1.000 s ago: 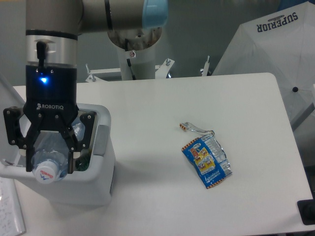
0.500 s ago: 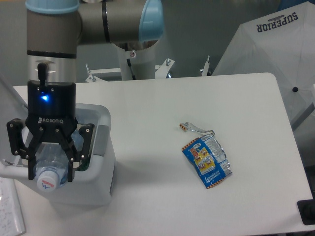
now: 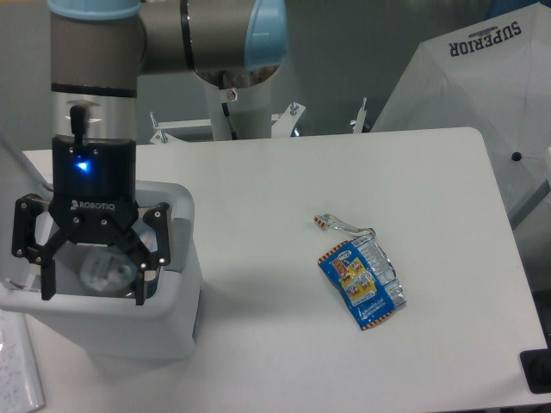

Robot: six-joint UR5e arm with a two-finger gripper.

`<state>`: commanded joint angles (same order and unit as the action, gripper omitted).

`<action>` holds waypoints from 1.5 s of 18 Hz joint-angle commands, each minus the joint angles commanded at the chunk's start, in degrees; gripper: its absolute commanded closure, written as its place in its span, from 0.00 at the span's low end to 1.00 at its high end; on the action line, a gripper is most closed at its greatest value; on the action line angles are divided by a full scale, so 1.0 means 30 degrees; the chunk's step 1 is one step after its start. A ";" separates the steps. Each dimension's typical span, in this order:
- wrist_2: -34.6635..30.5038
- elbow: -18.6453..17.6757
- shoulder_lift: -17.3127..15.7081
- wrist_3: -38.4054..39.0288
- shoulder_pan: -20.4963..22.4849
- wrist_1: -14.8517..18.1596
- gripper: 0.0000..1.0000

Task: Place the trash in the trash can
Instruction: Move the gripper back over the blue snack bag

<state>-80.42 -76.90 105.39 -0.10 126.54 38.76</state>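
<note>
My gripper point(image 3: 92, 288) hangs over the mouth of the white trash can point(image 3: 172, 301) at the left of the table, its fingers spread open. Between and below the fingers the clear plastic bottle point(image 3: 105, 269) shows as a blurred shape inside the can, free of the pads. The blue snack wrapper point(image 3: 363, 284) with yellow print lies flat on the white table, well to the right of the can.
A small clear scrap point(image 3: 343, 225) with a brown end lies just above the wrapper. A white umbrella-like cover point(image 3: 482, 95) marked SUPERIOR stands beyond the table's right rear corner. A paper sheet point(image 3: 15, 370) lies at the front left.
The gripper was shut on the bottle over the can, lowered a little, then opened. The bottle has dropped from the fingers into the can.
</note>
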 joint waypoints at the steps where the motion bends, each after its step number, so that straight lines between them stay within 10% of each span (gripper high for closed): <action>1: 0.0000 -0.0438 -0.0234 0.0032 0.0733 0.0000 0.00; 11: -0.0146 -0.4656 -0.0617 -0.1720 0.5717 0.0088 0.00; 27: -0.1376 -0.9989 0.1171 -1.1035 0.8972 0.0469 0.00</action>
<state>-84.55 -106.86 108.90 -33.20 153.45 40.17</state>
